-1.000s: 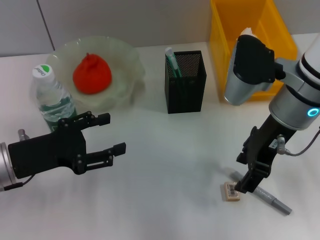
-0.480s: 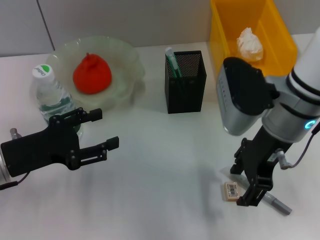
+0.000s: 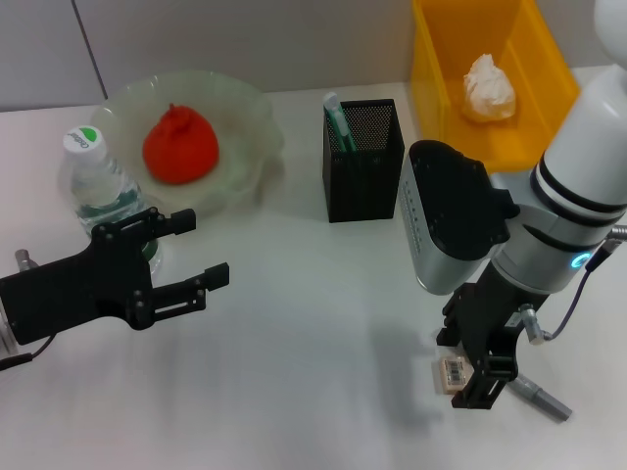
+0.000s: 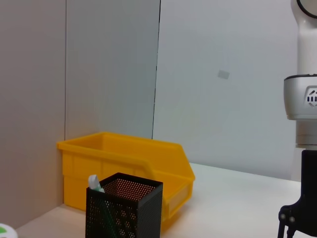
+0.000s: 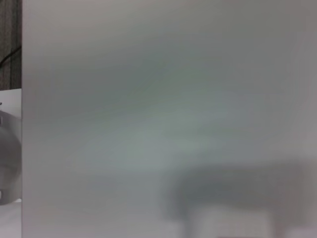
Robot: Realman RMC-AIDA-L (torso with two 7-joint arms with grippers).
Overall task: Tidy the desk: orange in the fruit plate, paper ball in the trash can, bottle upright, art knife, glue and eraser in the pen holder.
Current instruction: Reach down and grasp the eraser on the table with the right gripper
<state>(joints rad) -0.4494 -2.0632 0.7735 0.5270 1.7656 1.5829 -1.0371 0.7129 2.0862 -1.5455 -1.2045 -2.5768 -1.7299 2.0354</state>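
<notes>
**A:** Where the head view looked down on the table (image 3: 294,392), what lay on it?

**B:** The orange (image 3: 180,147) sat in the plate (image 3: 245,117) at the far left. The bottle (image 3: 98,191) stood upright just beside the plate, nearer the robot. The black holder (image 3: 363,162) stood mid-table with a green-and-white stick (image 3: 336,119) inside. The paper ball (image 3: 489,88) lay in the yellow can (image 3: 460,59) at the far right.

**A:** And the grippers?

**B:** The left gripper (image 3: 191,257) hovered by the bottle, its fingers spread wide and holding nothing. The right gripper (image 3: 470,377) pointed down at the eraser (image 3: 450,374) on the near right of the table. Its fingers sat right at the eraser, but I could not tell whether they had closed on it. A grey pen-like tool (image 3: 539,397) lay just beside the eraser.

**A:** Did the wrist views add anything?

**B:** The left wrist view showed the holder (image 4: 124,210) and can (image 4: 126,163) side-on against a grey wall, plus a piece of the right arm (image 4: 303,99). It showed no eraser, orange or paper ball. The right wrist view was only a grey blur.
</notes>
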